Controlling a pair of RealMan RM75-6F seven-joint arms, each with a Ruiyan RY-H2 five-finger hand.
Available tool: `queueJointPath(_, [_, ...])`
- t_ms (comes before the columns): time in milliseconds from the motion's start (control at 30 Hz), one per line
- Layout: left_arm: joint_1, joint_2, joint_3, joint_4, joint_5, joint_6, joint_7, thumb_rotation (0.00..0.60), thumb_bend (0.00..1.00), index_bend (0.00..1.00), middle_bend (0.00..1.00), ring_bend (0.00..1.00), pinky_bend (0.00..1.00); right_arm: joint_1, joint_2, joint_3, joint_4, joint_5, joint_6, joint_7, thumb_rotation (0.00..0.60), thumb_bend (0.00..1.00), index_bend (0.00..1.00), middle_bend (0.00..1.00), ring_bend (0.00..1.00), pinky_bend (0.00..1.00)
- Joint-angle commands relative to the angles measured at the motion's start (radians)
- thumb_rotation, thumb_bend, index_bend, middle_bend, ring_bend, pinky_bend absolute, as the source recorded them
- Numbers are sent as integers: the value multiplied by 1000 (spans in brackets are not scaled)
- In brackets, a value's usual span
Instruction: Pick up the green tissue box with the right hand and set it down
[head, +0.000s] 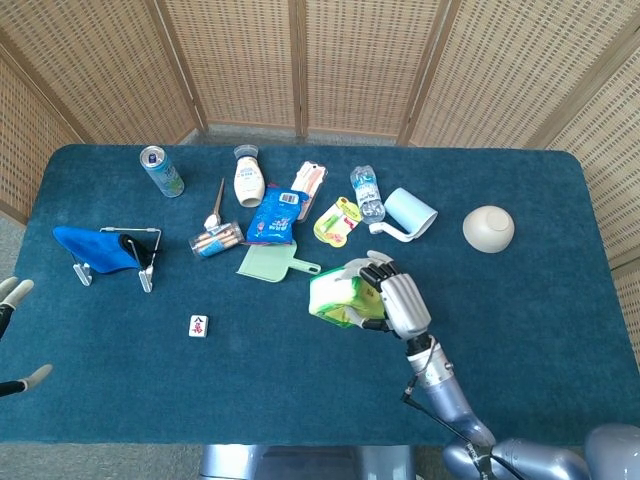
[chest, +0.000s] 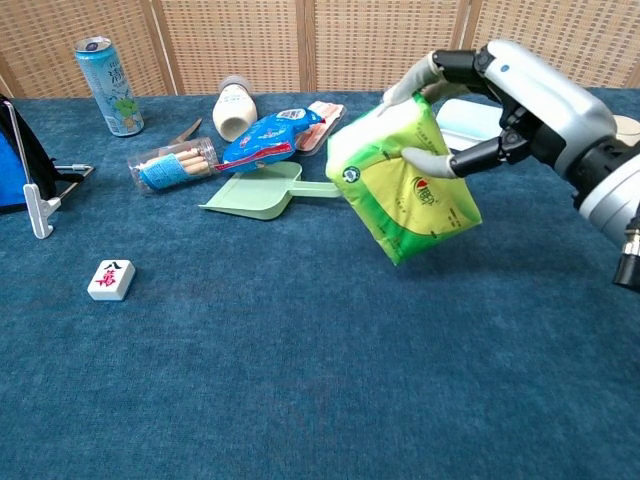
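My right hand (chest: 520, 100) grips the green tissue box (chest: 405, 180) and holds it tilted in the air above the blue table (chest: 300, 380). In the head view the green tissue box (head: 338, 295) sits just left of my right hand (head: 398, 300), near the table's middle. Fingers wrap over the box's top edge and the thumb presses its printed face. Of my left hand (head: 12, 335), only fingertips show at the left edge of the head view, spread apart with nothing between them.
Behind the box lie a green dustpan (chest: 262, 193), a blue snack packet (chest: 268, 135), a white bottle (chest: 232, 108), a tube of sticks (chest: 170, 163) and a drinks can (chest: 108, 72). A mahjong tile (chest: 110, 279) lies front left. A white bowl (head: 488, 228) and a pale blue cup (head: 410, 214) stand right.
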Motion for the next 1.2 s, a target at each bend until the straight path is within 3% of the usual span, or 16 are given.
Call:
queueJointPath(33, [0, 0, 1, -1, 2, 1, 1, 600, 80, 0, 0, 0, 0, -15, -12, -9, 33, -9, 12, 13, 600, 384, 370, 486, 275, 200])
queueJointPath(433, [3, 1, 4, -3, 9, 5, -1, 600, 78, 0, 0, 0, 0, -64, -7, -47, 108, -30, 19, 97, 600, 372, 317, 449, 253, 200])
queueJointPath(967, [6, -2, 10, -10, 17, 6, 15, 600, 79, 0, 0, 0, 0, -124, 80, -105, 129, -54, -4, 214, 600, 290, 84, 131, 47, 136])
queueJointPath(1200, [8, -2, 11, -13, 17, 9, 18, 600, 79, 0, 0, 0, 0, -136, 121, -130, 111, -98, 5, 259, 600, 334, 4, 12, 0, 94])
